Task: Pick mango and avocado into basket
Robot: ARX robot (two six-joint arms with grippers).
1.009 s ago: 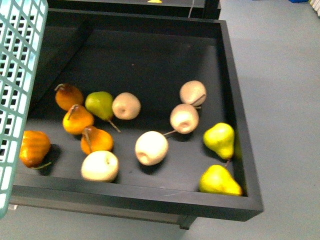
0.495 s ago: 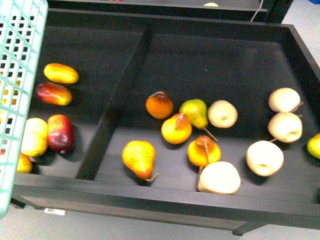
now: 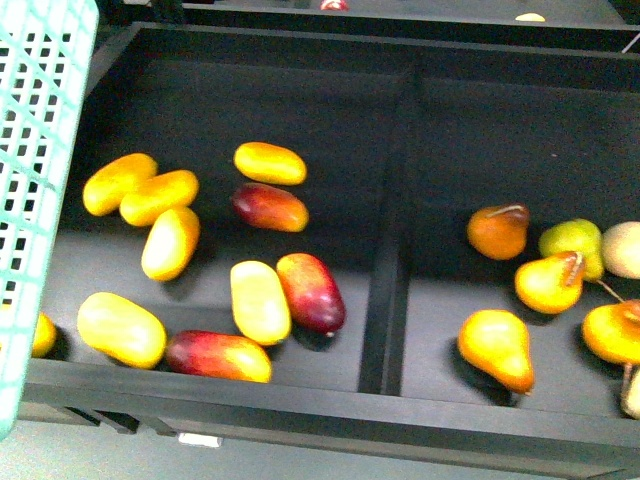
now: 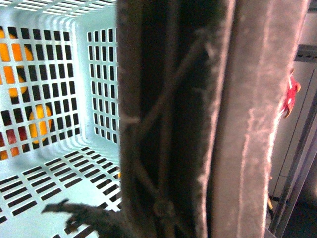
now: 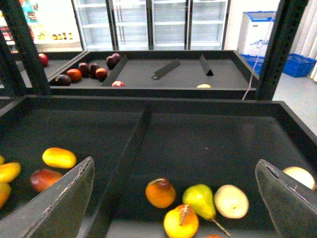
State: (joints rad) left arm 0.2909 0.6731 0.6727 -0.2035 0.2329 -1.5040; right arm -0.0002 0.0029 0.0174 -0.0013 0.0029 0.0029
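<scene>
A black divider [image 3: 385,290] splits the dark tray [image 3: 300,395] into two compartments. In the front view, one all-yellow mango [image 3: 259,301] lies left of the divider, with a blushed mango [image 3: 311,292] touching it on the divider side. More yellow mangoes [image 3: 160,197] lie further from the divider on that same side, mixed with two other red-and-yellow ones. Right of the divider sit orange-yellow pears [image 3: 496,349], a green pear [image 3: 572,243] and part of a pale apple [image 3: 626,250]. The teal basket [image 3: 40,150] stands at the far left, well apart from the divider, and its lattice wall overlaps the tray's left end. The left wrist view looks into the basket's slotted walls and floor, with fruit showing as orange patches through the slots. A dark ribbed handle [image 4: 173,124] fills the middle of that view. The left gripper's fingers cannot be made out there, so I cannot tell whether it is clamped or spread. In the right wrist view the right gripper [image 5: 174,162] is spread wide with nothing between its fingers [image 5: 64,198], above the tray and roughly over the divider. A yellow mango lies to one side of the divider and the pears to the other
</scene>
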